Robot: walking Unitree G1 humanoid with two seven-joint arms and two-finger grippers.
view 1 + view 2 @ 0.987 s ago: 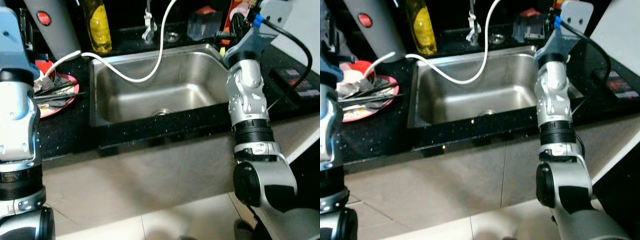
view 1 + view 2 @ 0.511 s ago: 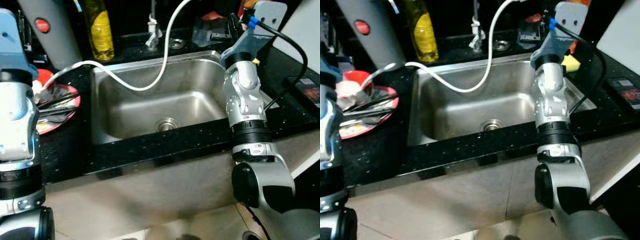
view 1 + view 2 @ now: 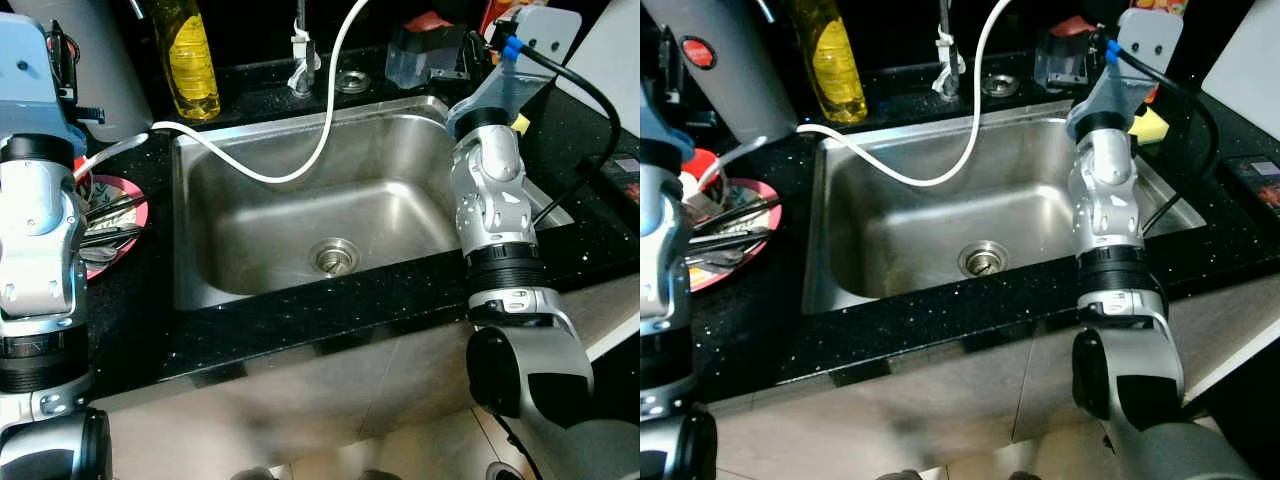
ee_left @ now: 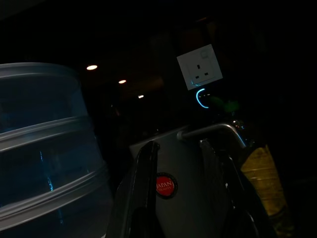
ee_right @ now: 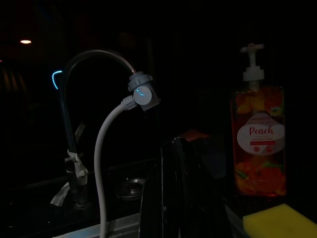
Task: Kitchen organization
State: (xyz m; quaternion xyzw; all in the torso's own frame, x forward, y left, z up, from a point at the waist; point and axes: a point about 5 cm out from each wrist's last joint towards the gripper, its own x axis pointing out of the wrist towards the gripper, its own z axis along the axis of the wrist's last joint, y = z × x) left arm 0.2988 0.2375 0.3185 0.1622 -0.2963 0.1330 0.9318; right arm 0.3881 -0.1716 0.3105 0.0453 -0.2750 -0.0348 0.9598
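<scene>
A stainless steel sink is set in a black counter, its drain bare. A white hose loops from the faucet across the basin to the left counter. A pink plate with several utensils lies left of the sink. My left arm and right arm are raised at either side. In the left wrist view my left gripper is open, facing a grey pot with a red sticker. My right gripper is shut, pointing toward the faucet.
A yellow dish-soap bottle and a clear container stand behind the sink. An orange pump bottle and yellow sponge sit at the back right. A large water jug stands beside the grey pot. A control panel lies far right.
The camera has moved closer and higher over the counter, so the sink drain has come into fuller view. Both arms hold about the same raised pose.
</scene>
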